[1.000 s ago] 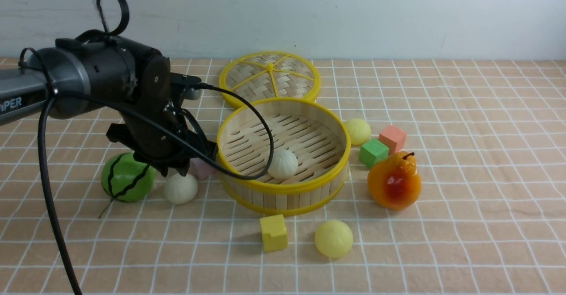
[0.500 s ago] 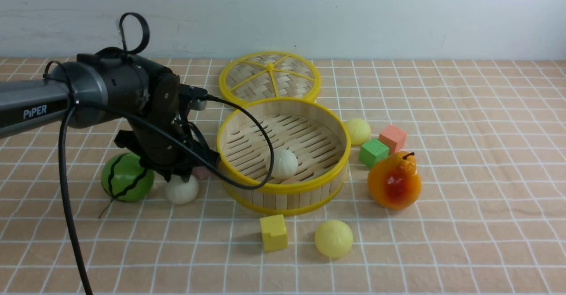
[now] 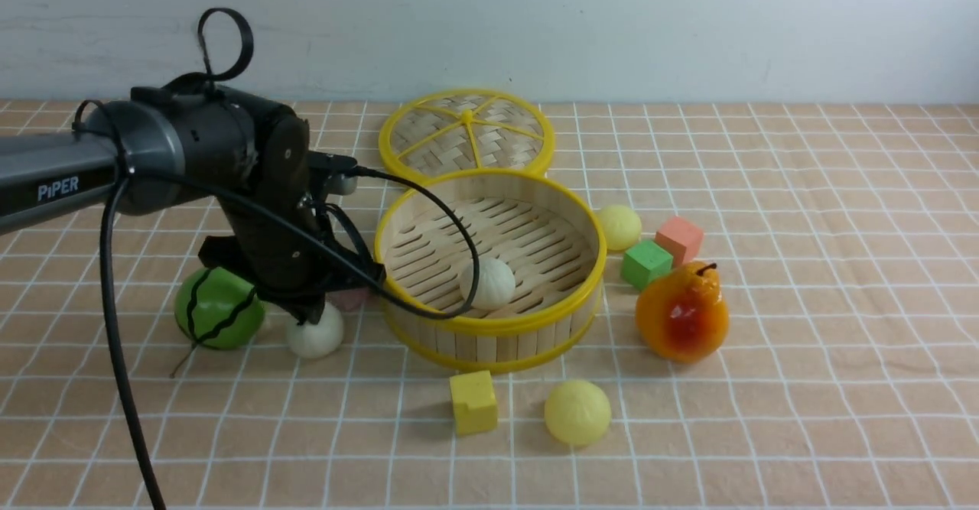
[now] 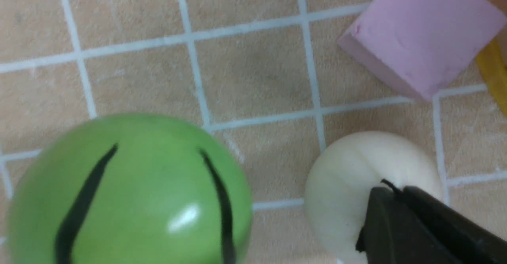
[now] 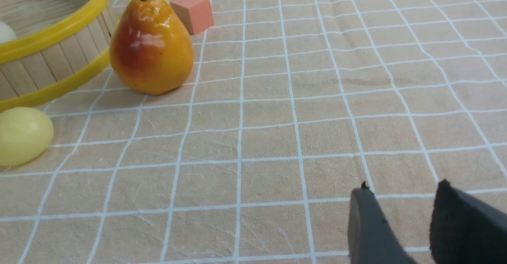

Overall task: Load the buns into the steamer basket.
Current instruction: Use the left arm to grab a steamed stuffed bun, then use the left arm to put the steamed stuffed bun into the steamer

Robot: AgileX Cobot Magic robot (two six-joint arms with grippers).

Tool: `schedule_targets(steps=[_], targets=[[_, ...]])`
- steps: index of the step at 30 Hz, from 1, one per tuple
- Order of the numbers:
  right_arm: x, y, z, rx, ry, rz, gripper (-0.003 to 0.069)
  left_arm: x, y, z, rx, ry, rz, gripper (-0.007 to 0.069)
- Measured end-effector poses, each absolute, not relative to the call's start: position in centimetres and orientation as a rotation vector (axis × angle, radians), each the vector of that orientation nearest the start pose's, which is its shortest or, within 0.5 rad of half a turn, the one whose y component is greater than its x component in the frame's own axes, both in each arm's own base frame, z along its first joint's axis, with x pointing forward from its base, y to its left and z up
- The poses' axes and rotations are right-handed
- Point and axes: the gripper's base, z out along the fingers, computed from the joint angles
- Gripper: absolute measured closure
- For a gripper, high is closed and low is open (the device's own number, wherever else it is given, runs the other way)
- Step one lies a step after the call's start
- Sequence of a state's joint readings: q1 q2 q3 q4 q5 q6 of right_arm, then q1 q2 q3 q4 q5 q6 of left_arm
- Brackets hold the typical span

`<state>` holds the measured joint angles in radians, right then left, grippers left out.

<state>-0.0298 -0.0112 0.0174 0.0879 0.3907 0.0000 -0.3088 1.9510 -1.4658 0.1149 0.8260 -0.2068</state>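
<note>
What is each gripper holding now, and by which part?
Left gripper is shut at the top of the off-white bun beside the melon; a true pinch cannot be confirmed. Right gripper, open, holds nothing.

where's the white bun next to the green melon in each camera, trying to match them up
Front view: white bun on the table between the melon ball and the steamer basket, under the left gripper.
Left wrist view: right of the melon ball and below the pink cube, fingers closed on the white bun.
Right wrist view: not in it.
Shared landmark: the steamer basket's yellow rim, in all three.
</note>
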Motion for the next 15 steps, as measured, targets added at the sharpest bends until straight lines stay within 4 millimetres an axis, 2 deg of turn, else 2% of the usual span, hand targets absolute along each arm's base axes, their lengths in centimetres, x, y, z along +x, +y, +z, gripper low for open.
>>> schedule_targets(steps=[4, 5, 6, 7, 8, 9, 12, 15], targets=[[5.2, 0.2, 17.3, 0.081, 1.878, 0.067, 0.0419, 38.2, -12.8, 25.5, 0.276, 2.688, -0.016, 0.0638], [5.2, 0.2, 17.3, 0.081, 1.878, 0.067, 0.0419, 38.1, -12.9, 25.7, 0.279, 2.683, -0.018, 0.0638], [5.2, 0.2, 17.3, 0.081, 1.878, 0.067, 0.0419, 37.8, -13.9, 28.0, 0.313, 2.606, -0.050, 0.0638], [5.2, 0.2, 17.3, 0.081, 1.878, 0.067, 0.0419, 37.7, -13.9, 28.1, 0.312, 2.602, -0.052, 0.0638], [5.2, 0.2, 17.3, 0.081, 1.878, 0.067, 0.0419, 37.7, -14.8, 29.6, 0.331, 2.536, -0.085, 0.0638], [5.2, 0.2, 17.3, 0.081, 1.878, 0.067, 0.0419, 37.8, -15.2, 30.3, 0.337, 2.501, -0.104, 0.0638], [5.2, 0.2, 17.3, 0.081, 1.878, 0.067, 0.0419, 39.0, -16.3, 30.6, 0.345, 2.429, -0.135, 0.0638], [5.2, 0.2, 17.3, 0.081, 1.878, 0.067, 0.0419, 41.2, -17.3, 28.5, 0.351, 2.434, -0.133, 0.0638]])
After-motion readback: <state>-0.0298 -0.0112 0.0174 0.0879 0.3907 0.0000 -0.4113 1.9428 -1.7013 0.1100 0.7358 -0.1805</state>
